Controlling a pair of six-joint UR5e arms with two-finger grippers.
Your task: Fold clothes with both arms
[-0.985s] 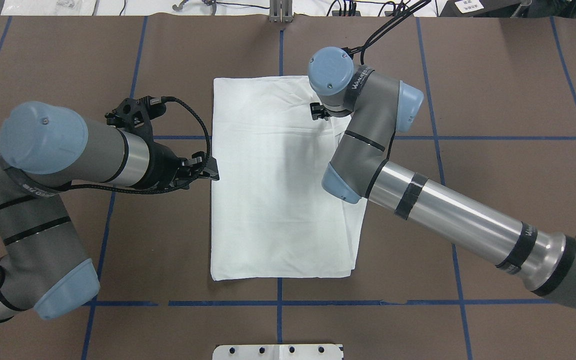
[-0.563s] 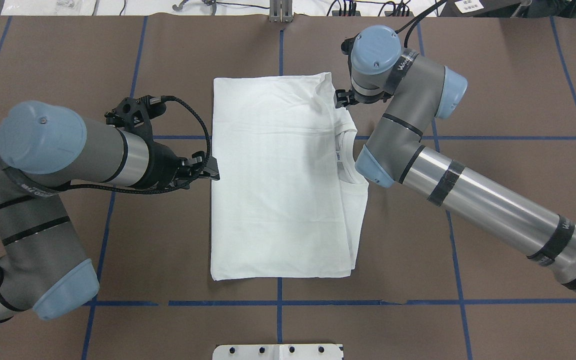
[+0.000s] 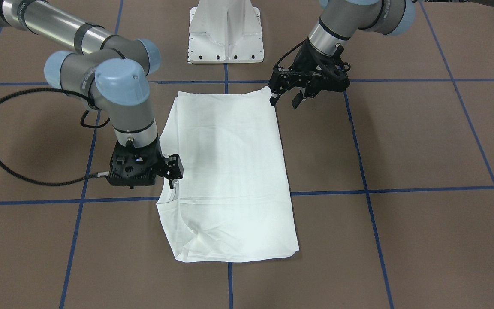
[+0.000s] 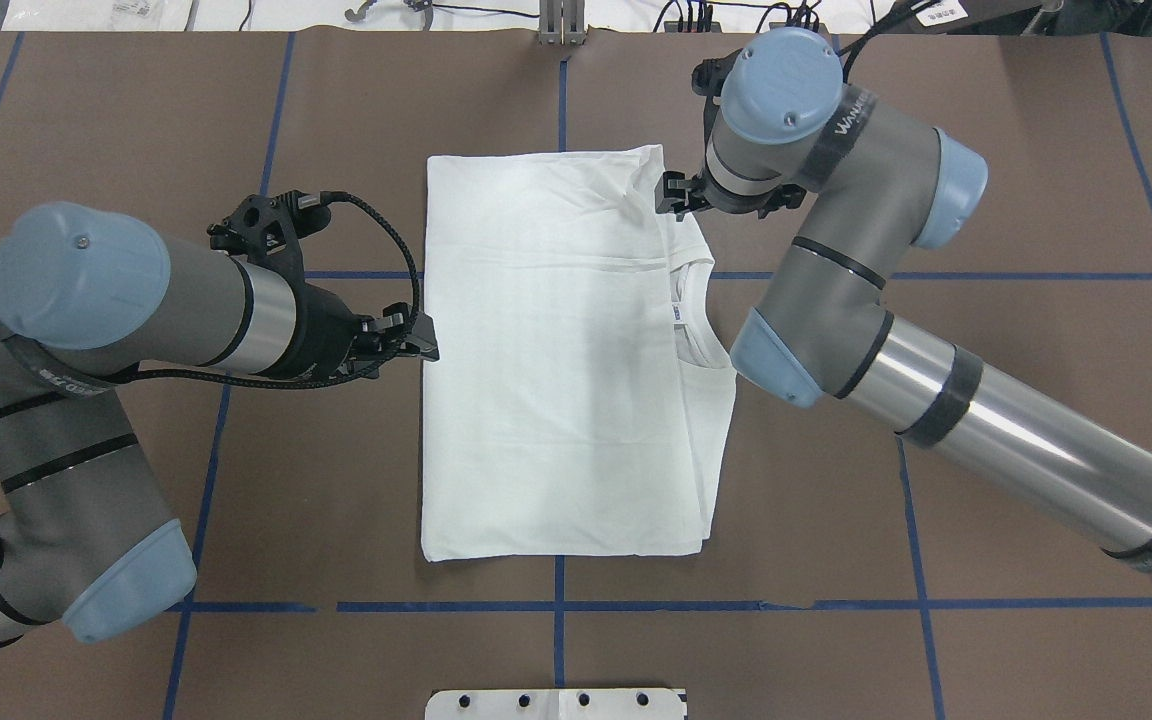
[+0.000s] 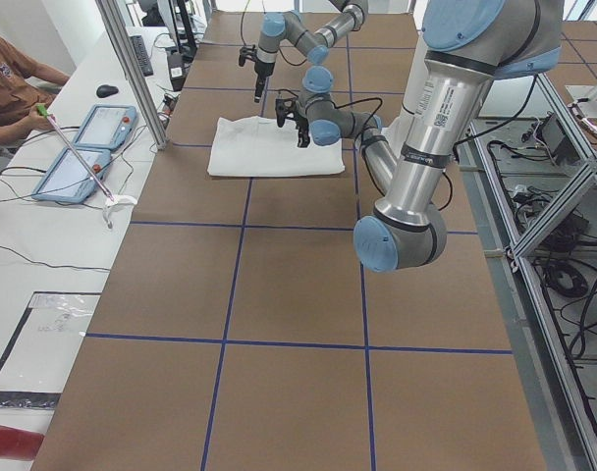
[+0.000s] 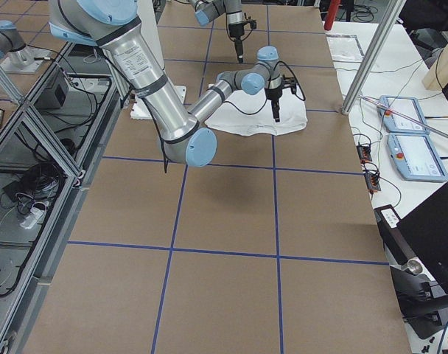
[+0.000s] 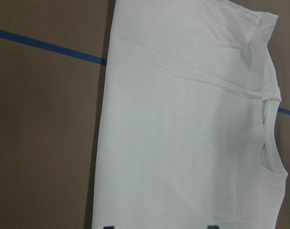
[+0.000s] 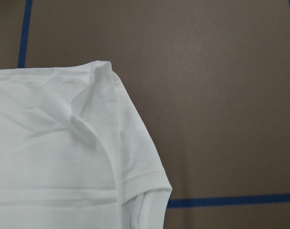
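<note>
Shirt (image 4: 556, 400) lies folded into a white rectangle mid-desk (image 4: 986, 150), its collar (image 4: 696, 320) half tucked under the top layer. Right gripper (image 4: 671, 195) hangs at the shirt's far right corner, open and holding nothing. Left gripper (image 4: 428, 345) hovers at the shirt's left edge, spread wide and holding nothing.

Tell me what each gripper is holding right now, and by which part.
The left gripper is open and holds nothing. The right gripper hangs at the T-shirt's edge; it is open and holds nothing.
</note>
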